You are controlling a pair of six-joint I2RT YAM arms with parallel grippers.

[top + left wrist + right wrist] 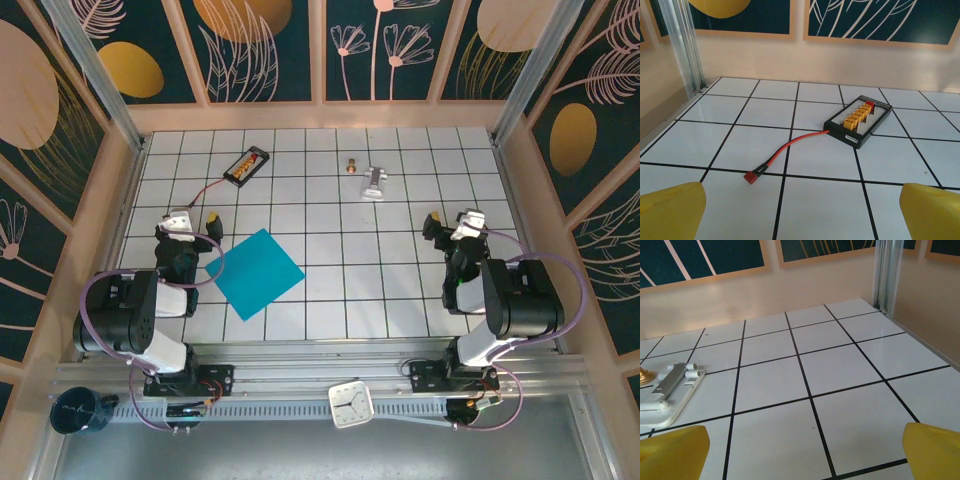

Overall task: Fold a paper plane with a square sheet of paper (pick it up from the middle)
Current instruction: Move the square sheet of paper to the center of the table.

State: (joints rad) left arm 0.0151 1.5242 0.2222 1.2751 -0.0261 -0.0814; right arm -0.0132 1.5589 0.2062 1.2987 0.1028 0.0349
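Lying flat and unfolded on the tiled table (330, 250), the square sheet of paper (255, 272) sat just beside your left gripper (195, 220), jaws spread wide, empty; your right gripper (452, 225), equally spread, hung well apart, probably parked to leave the sheet's middle reachable.

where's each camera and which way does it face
top external: above and behind, looking down on the table; left arm and right arm show
left wrist: on the left arm, facing the far wall and battery pack; left gripper fingertips show
right wrist: on the right arm, facing the far right corner; right gripper fingertips show
shared: top external and left wrist both see the battery pack
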